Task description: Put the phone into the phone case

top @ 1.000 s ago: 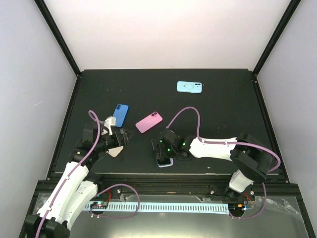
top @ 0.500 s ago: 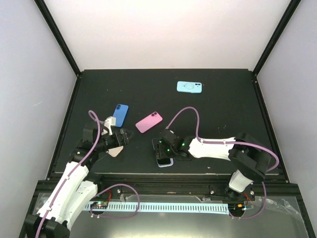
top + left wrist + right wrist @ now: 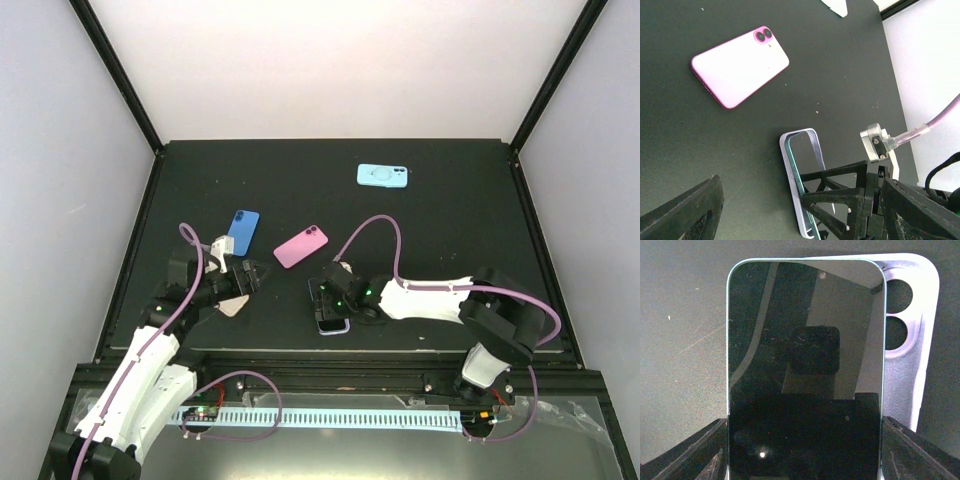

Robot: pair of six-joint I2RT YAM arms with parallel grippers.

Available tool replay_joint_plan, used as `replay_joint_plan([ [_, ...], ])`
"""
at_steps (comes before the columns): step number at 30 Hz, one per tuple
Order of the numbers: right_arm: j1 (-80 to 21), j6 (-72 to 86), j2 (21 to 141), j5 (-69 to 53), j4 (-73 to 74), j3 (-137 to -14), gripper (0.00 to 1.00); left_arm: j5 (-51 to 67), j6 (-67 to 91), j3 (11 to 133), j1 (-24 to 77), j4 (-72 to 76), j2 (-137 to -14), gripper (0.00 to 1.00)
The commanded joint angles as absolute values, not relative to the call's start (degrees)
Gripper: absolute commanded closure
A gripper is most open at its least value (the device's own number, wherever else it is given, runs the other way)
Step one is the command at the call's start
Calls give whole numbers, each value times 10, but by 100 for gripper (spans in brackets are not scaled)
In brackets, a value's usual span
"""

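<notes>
Worktop point(image 3: 450, 240), black, is filling the middle of the overhead frame. Two arms are reaching over it from the bottom edge, the left arm point(image 3: 150, 350) and the right arm point(image 3: 440, 298). The left gripper point(image 3: 246, 275) is hanging at centre left, jaws spread wide, holding nothing. The right gripper point(image 3: 326, 300) is clamping one phone point(image 3: 805, 365), which is lying screen up and skewed over one lavender case point(image 3: 912, 340). Three phone-shaped slabs are lying free: a pink slab point(image 3: 300, 246), a blue slab point(image 3: 242, 231) and, upper right, a pale blue slab point(image 3: 383, 176).
</notes>
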State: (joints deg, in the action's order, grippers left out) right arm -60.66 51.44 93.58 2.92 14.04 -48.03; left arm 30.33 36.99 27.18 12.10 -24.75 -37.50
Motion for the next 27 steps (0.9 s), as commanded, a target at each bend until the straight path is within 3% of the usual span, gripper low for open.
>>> replay_joint_plan([
  [1, -606, 517, 923, 54, 135, -478, 24, 309, 372, 275, 124, -238, -373, 13],
  [7, -606, 520, 897, 60, 147, -482, 18, 309, 370, 273, 125, -237, -380, 13],
  [15, -606, 517, 874, 72, 166, -483, 18, 309, 370, 272, 134, -232, -386, 14],
  [27, -576, 505, 862, 69, 144, -436, 45, 320, 415, 217, 204, -132, -432, 27],
])
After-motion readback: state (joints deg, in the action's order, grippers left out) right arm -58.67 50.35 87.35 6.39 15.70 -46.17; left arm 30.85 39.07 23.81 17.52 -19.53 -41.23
